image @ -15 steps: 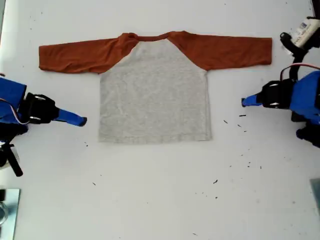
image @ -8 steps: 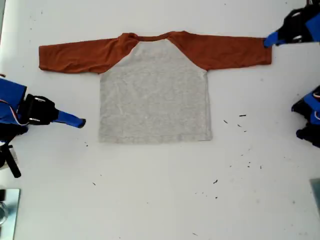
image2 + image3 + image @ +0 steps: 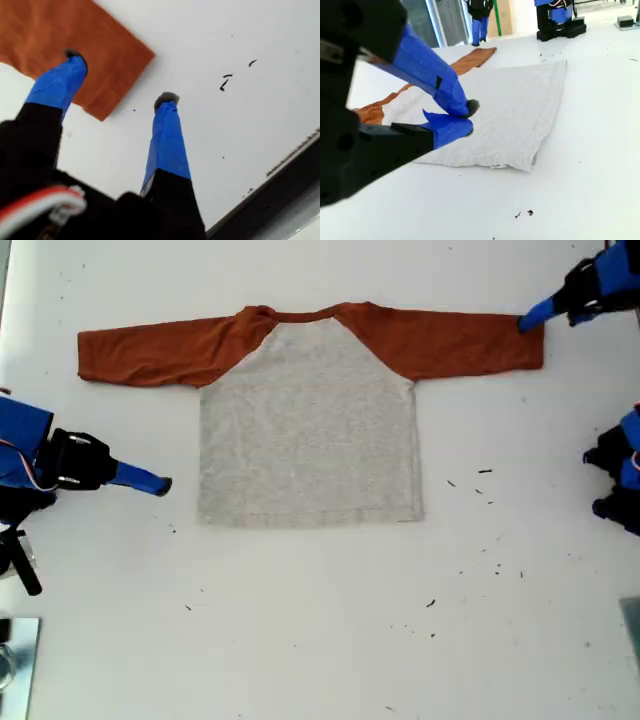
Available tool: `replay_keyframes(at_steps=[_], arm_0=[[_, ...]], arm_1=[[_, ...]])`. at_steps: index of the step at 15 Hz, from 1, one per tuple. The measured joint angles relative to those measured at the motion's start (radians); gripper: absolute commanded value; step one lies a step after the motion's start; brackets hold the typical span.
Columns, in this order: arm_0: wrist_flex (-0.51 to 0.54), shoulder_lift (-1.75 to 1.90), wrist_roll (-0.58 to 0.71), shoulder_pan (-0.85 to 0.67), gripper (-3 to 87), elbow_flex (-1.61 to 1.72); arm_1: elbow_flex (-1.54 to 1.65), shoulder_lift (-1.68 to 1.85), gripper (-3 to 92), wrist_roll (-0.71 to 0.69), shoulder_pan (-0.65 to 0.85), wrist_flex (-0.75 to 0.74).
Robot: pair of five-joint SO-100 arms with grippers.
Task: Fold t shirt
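Rust-sleeved t shirt (image 3: 308, 420) lies flat on our worktop (image 3: 320, 640); my first gripper (image 3: 120, 77), jaws spread, straddles a cuff at the exterior view's upper right; my second gripper (image 3: 465, 117) shows jaws pressed together.

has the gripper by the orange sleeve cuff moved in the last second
Yes. My first gripper went from beside the t shirt hem, on the exterior view's right, up to the sleeve cuff, jaws open over its corner.

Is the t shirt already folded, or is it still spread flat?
Spread flat. The t shirt lies open on the table, both orange sleeves stretched straight out and the grey body unfolded.
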Motion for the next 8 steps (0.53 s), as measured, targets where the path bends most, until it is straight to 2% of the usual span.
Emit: replay_keyframes(at_steps=[2,5,8], arm_0=[[0.0,0.0,0.0,0.0,-0.1,0.0],[0.0,0.0,0.0,0.0,-0.2,0.0],[0.0,0.0,0.0,0.0,-0.2,0.0]], arm_1=[[0.094,-0.031,3.4,-0.006,-0.014,-0.143],[0.126,-0.025,3.2,-0.006,-0.061,-0.212],[0.083,0.1,3.2,0.005,-0.101,-0.072]])
